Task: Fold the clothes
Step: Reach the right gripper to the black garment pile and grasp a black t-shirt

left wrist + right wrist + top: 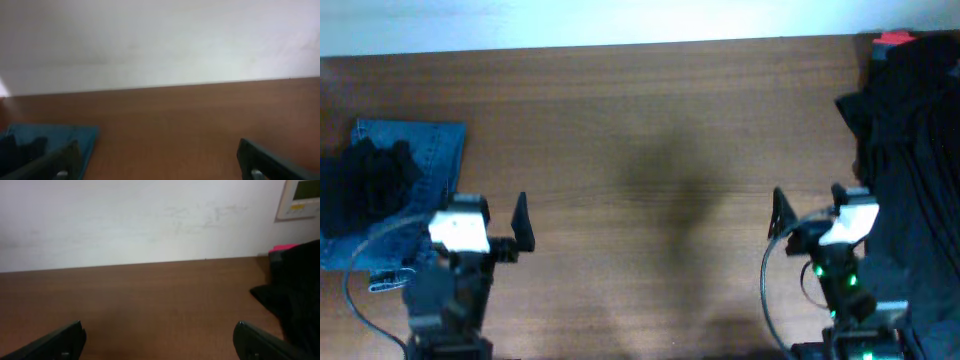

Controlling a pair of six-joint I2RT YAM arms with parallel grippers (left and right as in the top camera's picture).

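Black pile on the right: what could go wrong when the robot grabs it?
The pile is bunched, with no clear hem showing, so the open right gripper may pinch several layers at once. It also runs out of the overhead view, so a pull might drag unseen fabric. The red thing at its far end could be tugged along.
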